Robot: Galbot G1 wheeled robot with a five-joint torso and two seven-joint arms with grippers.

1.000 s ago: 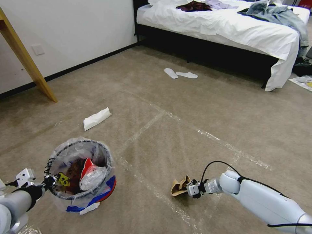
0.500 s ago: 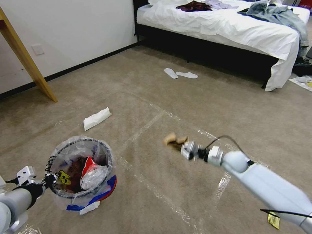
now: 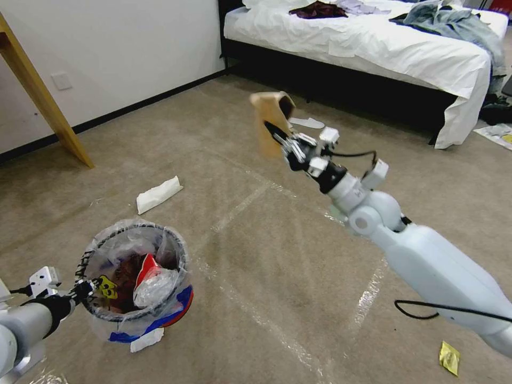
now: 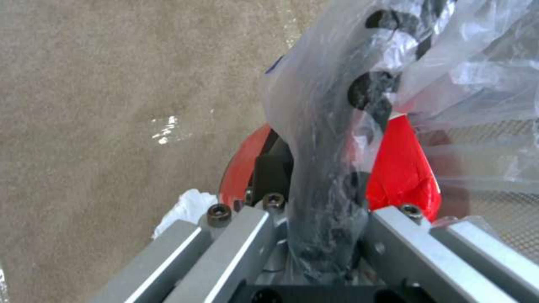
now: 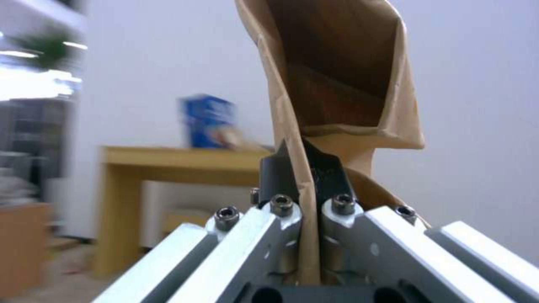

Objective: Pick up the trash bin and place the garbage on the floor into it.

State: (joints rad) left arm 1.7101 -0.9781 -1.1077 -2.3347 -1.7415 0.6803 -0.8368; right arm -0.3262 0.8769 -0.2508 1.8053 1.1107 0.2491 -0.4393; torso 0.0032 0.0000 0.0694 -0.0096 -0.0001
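Paper bag [image 3: 271, 121] upright in right gripper [image 3: 277, 132].

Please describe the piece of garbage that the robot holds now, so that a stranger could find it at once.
Start at the white bed at the back of the room, then come forward along the raised right arm. The right gripper pinches a brown paper bag high above the carpet. Unlike the flat white tissue and the small yellow wrapper, it is folded, brown and off the floor.

White arms [image 3: 437, 272], black cables, prob. grey metal fingers [image 5: 281, 223].
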